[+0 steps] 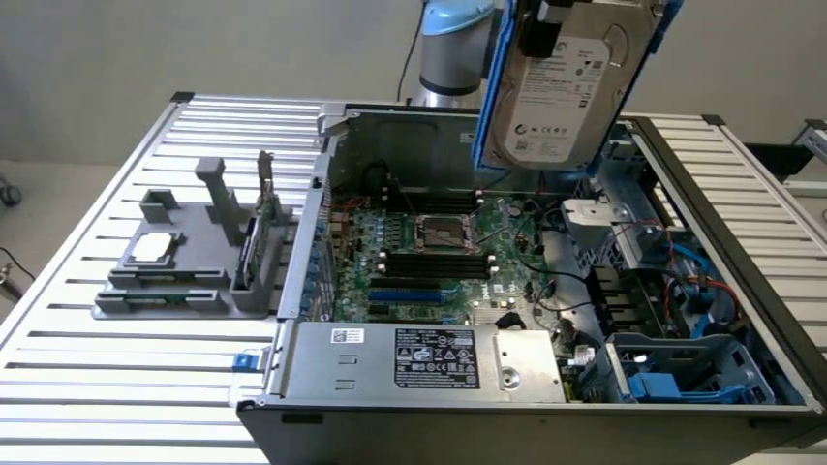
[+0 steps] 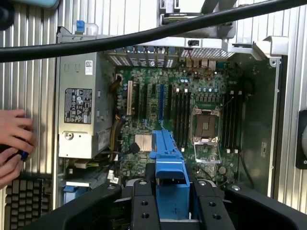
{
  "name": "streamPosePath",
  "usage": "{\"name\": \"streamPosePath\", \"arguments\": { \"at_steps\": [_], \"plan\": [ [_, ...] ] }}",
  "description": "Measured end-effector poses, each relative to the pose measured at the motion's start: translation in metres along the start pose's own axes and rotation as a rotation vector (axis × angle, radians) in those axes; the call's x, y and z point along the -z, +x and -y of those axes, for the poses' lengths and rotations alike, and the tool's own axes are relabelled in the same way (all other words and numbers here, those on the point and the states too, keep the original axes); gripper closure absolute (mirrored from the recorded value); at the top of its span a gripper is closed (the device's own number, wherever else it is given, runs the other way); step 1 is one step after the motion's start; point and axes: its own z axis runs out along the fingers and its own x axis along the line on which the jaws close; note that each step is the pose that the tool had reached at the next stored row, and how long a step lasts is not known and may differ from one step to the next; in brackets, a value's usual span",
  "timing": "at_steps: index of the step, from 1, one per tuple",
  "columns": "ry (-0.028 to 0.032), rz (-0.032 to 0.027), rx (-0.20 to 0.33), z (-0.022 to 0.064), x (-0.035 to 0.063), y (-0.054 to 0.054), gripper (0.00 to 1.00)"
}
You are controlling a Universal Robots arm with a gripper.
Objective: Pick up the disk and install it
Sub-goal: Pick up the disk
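Above the computer case [image 1: 517, 438], tool [image 2: 173, 199] apparently grips disk [image 1: 568, 82].

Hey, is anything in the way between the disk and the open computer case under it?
Nothing visible. The disk, clamped by the fingers, hangs over the open case with only air down to the motherboard. A person's hand is outside the case.

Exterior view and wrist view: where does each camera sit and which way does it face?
Exterior view: off the arm, raised, looking down slantwise into the open grey metal computer case; the arm's pale blue joint shows, beside the silver-grey metal disk in its bright blue plastic carrier.
Wrist view: on the wrist, looking down past the black claw, shut on the carrier, into the case; a person's hand shows.
Shared: green motherboard, silver labelled power-supply box, blue carrier.
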Motion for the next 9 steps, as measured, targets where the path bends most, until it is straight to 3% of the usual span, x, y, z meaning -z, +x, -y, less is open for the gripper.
{"name": "streamPosePath", "arguments": {
  "at_steps": [9],
  "plan": [
    [-0.0036, 0.0, 0.0, 0.0337, 0.0026, 0.021, 0.67]
  ]
}}
